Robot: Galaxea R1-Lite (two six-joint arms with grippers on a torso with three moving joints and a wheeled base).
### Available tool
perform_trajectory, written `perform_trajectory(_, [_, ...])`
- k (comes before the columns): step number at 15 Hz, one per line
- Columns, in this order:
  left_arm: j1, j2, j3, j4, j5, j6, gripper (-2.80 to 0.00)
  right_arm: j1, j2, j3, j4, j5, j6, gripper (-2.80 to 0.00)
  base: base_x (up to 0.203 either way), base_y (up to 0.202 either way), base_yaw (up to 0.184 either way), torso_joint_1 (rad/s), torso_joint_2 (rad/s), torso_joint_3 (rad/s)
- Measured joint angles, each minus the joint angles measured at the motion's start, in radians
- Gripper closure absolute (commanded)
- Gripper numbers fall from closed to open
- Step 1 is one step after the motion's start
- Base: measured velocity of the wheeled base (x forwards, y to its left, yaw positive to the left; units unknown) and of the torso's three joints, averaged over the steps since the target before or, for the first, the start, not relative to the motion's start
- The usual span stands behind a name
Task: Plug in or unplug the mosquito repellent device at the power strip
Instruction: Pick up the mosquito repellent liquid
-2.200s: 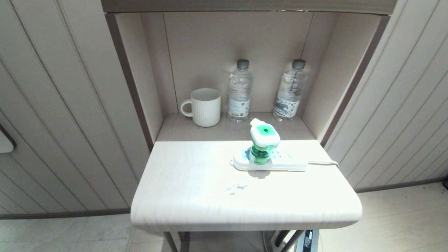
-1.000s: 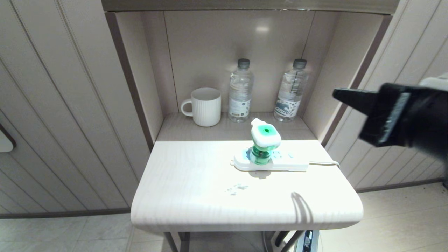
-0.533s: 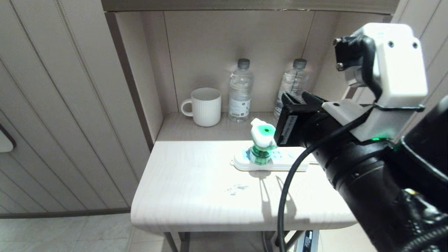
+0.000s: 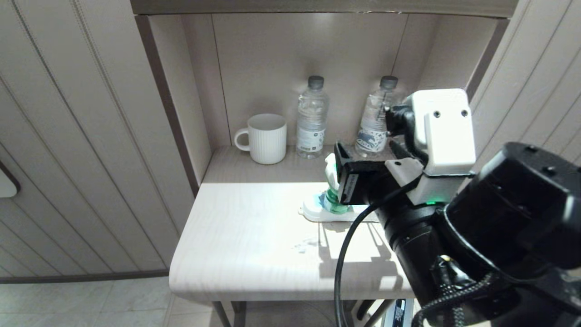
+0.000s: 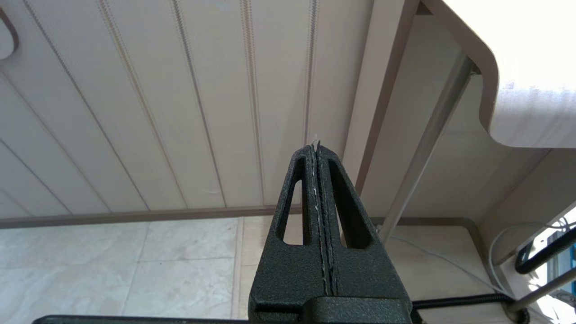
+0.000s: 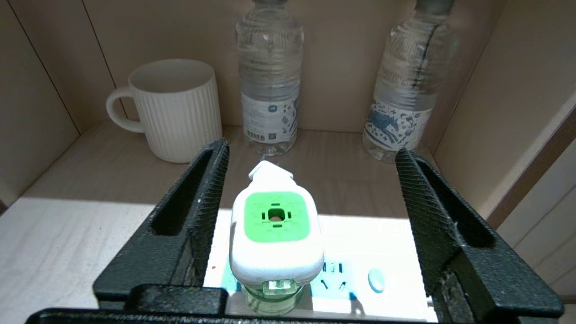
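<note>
mosquito repellent device (image 6: 275,236) stands plugged into the power strip (image 6: 360,252), at the strip's end farthest from its round blue button (image 6: 376,279). strip lies flat on the desk (image 4: 245,245) near the back-right part of the top, just in front of the recessed shelf (image 4: 254,165). the device's white head w/ green top faces up and its green bottle sits against the strip.

right gripper (image 6: 310,189) is over the strip, jaws spread wide, one finger (image 6: 198,202) on either side of the device's head w/ clear gaps both sides, not touching it and holding nothing. in the head view the right arm comes in from the desk's right edge and covers most of the strip and part of the device (image 4: 333,190); only the strip's end (image 4: 313,211) shows there.

left gripper (image 5: 317,148) is parked low, below and off the desk's left side, pointing at the panelled wall (image 5: 157,103) above the tiled floor (image 5: 135,265). its fingers are pressed together w/ nothing between them.

on the shelf along the back wall: white ribbed mug (image 4: 267,137) toward the left, two clear water bottles (image 4: 311,118) (image 4: 376,119) upright to its right, well apart from each other. desk top has a faint smudge (image 4: 305,245) near its middle.
</note>
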Motion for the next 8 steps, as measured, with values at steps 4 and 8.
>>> perform_trajectory(4, [0.000,0.000,0.000,0.000,0.000,-0.001,0.00,-0.009,0.046,0.043,-0.060,0.009,-0.002,-2.80,0.000,0.000,0.000,0.000,0.00,0.000])
perform_trajectory(8, [0.000,0.000,0.000,0.000,0.000,0.000,0.00,-0.042,0.083,0.046,-0.084,0.038,-0.001,-2.80,0.000,0.000,0.000,0.000,0.00,0.000])
